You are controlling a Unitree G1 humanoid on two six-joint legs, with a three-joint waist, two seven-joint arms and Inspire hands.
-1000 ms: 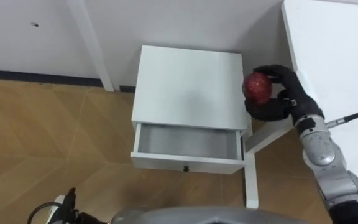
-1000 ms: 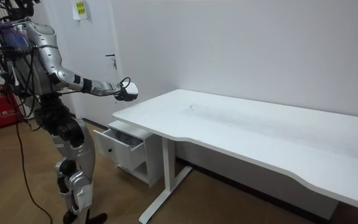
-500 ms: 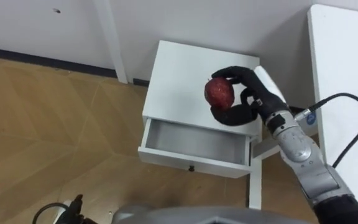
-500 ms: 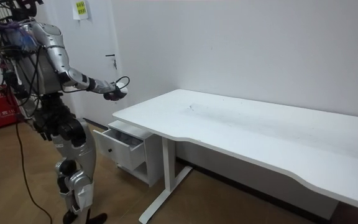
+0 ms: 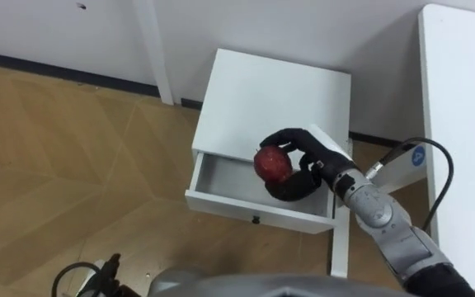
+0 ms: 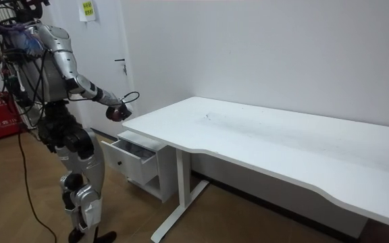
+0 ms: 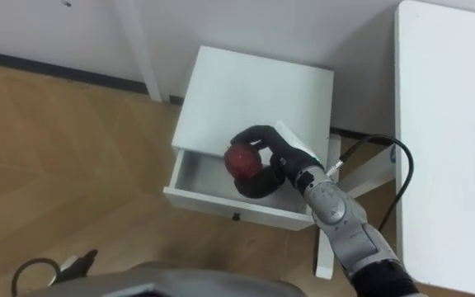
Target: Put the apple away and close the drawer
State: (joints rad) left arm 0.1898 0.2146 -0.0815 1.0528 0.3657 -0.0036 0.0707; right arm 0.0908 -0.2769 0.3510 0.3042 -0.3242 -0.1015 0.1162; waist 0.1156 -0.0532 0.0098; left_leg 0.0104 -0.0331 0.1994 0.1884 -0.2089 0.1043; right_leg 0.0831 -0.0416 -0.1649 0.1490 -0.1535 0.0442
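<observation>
**Left eye view.** The black right hand comes in from the lower right. Its fingers are curled round a round red apple, arching over the top and wrapping underneath. Hand and apple hang over the right half of the open white drawer, about where the drawer's back meets the front edge of the small white cabinet (the drawer's inside looks bare and grey). The cabinet stands on a wooden herringbone floor against the wall, just beside the left edge of the large white desk.

**Right eye view.** The grip is the same. The apple's left side is free of the fingers, and the fruit sits over about the middle of the drawer's width, near the cabinet's front edge.

**Room view.** The robot stands upright at the room view's left, facing the cabinet, with its right arm stretched forward. The hand holds the apple in the air, well above the cabinet top and near the desk's corner. The drawer juts out towards the robot's legs. A white door is behind the robot.
</observation>
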